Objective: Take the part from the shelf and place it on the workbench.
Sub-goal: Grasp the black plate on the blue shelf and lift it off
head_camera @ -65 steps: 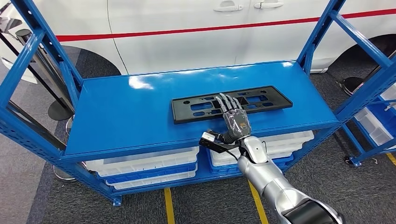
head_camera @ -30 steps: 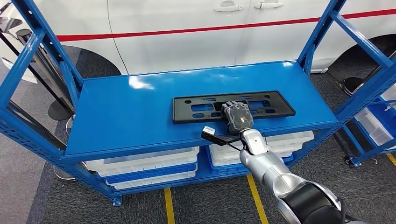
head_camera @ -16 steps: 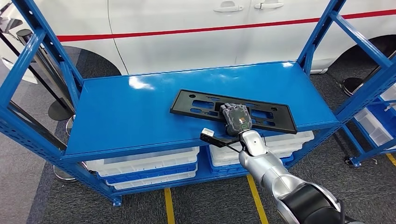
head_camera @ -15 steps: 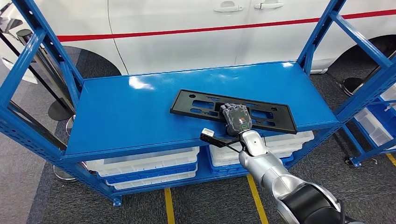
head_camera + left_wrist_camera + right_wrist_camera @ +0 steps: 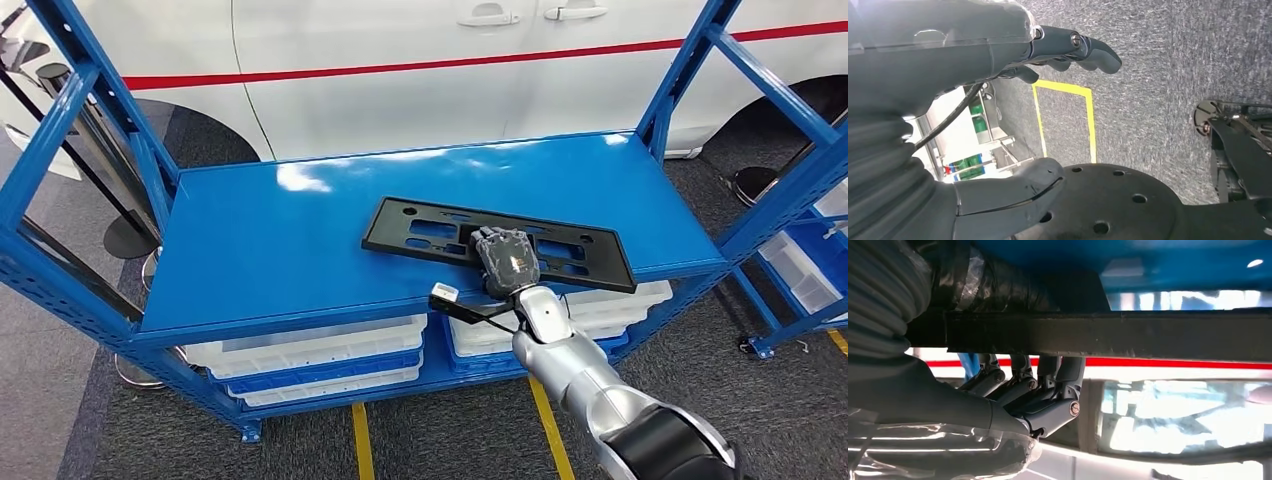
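Your right hand [image 5: 506,260] grips the black part [image 5: 497,243] at the blue shelf's [image 5: 260,250] front edge, your left hand [image 5: 998,55] hangs open, and the long part could tip and slip.

right hand [image 5: 507,260] hides part [image 5: 430,228] — middle, near edge

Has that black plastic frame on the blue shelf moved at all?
Yes. The black frame has turned, its right end swinging toward the blue shelf's front edge, gripped by the right hand.
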